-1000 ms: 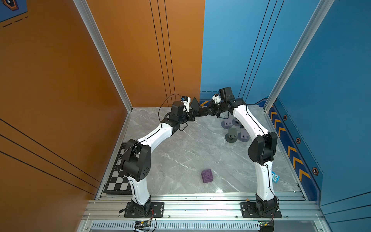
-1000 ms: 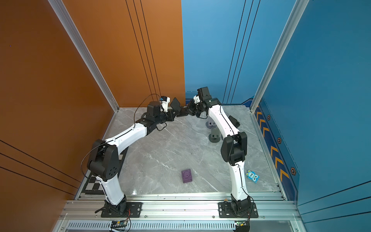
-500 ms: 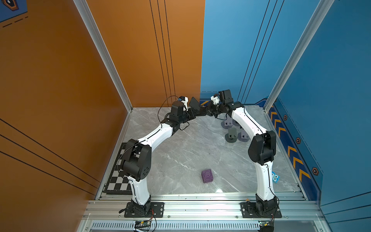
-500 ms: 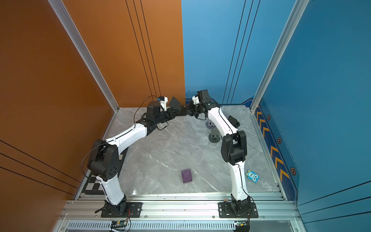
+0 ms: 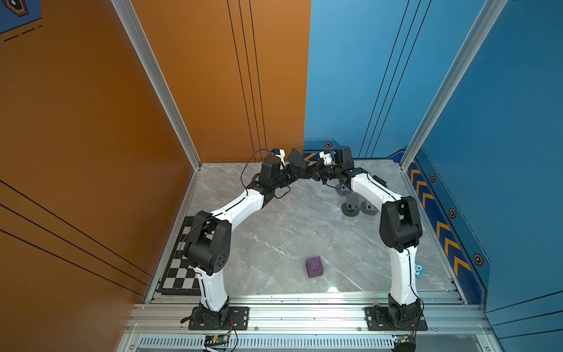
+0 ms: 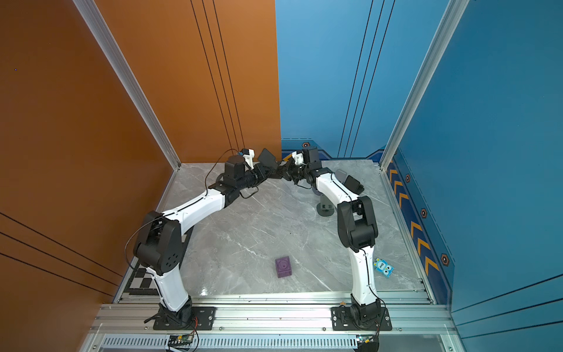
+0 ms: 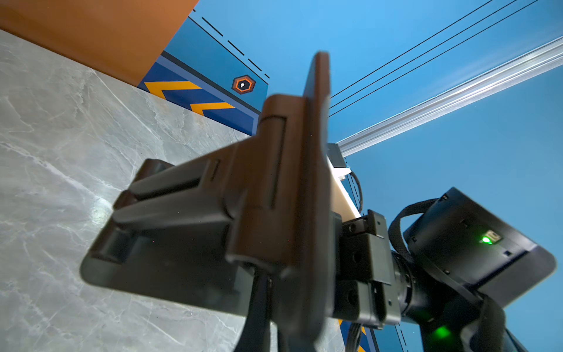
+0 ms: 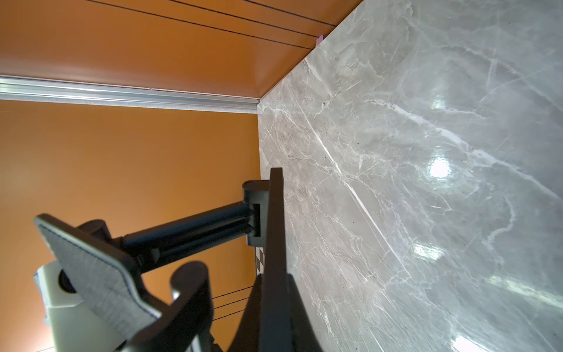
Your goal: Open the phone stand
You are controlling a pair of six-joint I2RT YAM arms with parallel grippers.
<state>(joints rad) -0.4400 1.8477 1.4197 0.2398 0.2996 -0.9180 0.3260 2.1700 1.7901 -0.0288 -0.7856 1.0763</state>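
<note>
Light: bright and even in both top views; the orange wall (image 5: 91, 122) and blue wall (image 5: 350, 76) keep full colour.
Glare: a white strip at the near edge of my marble floor (image 5: 274, 231); round hot spots on it in my right wrist view.
Shadows: soft and short, beside the purple cube (image 5: 314, 266).
Blur: the phone stand (image 7: 274, 198) sits close to my left wrist lens and its edges are soft.
Distortion: the aluminium post (image 5: 158, 82) leans outward toward the corner.
</note>
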